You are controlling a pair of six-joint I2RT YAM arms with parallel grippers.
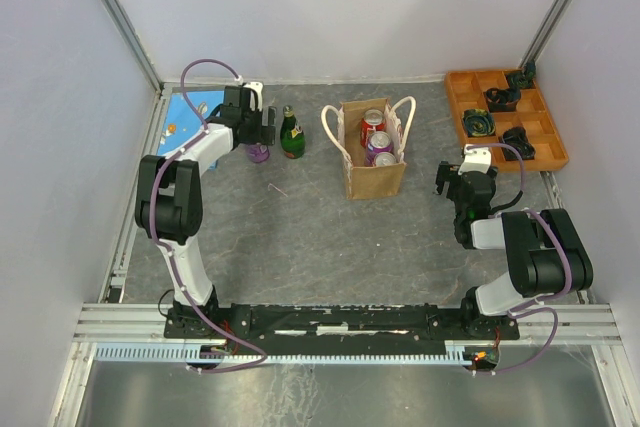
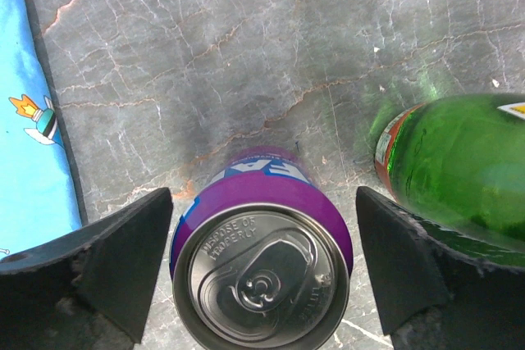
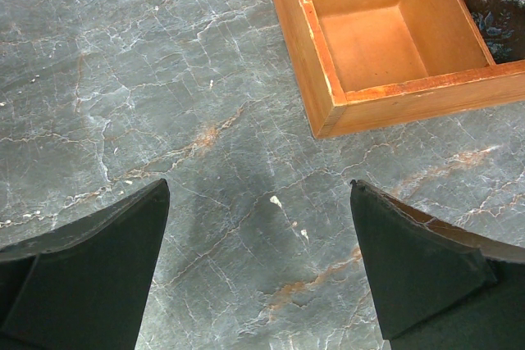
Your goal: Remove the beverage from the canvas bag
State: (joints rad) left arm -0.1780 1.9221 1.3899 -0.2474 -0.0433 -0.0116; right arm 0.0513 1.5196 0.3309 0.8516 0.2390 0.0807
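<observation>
The tan canvas bag [image 1: 374,175] stands upright at the table's middle, its white rope handles hanging at both sides. A red can [image 1: 373,124] and two purple-topped cans [image 1: 381,144] show in its open mouth. A purple can [image 2: 261,239] stands on the table left of the bag, beside a green bottle [image 2: 459,165]. My left gripper [image 2: 263,194] is open; its fingers flank this can with a small gap on each side. In the top view the can [image 1: 258,155] sits just under the left gripper [image 1: 257,133], with the bottle [image 1: 291,135] to its right. My right gripper [image 3: 258,184] is open and empty over bare table.
An orange compartment tray [image 1: 455,97] with dark objects stands at the back right; its corner [image 3: 328,112] lies just ahead of the right gripper. A blue printed mat [image 2: 29,145] lies at the far left by the wall.
</observation>
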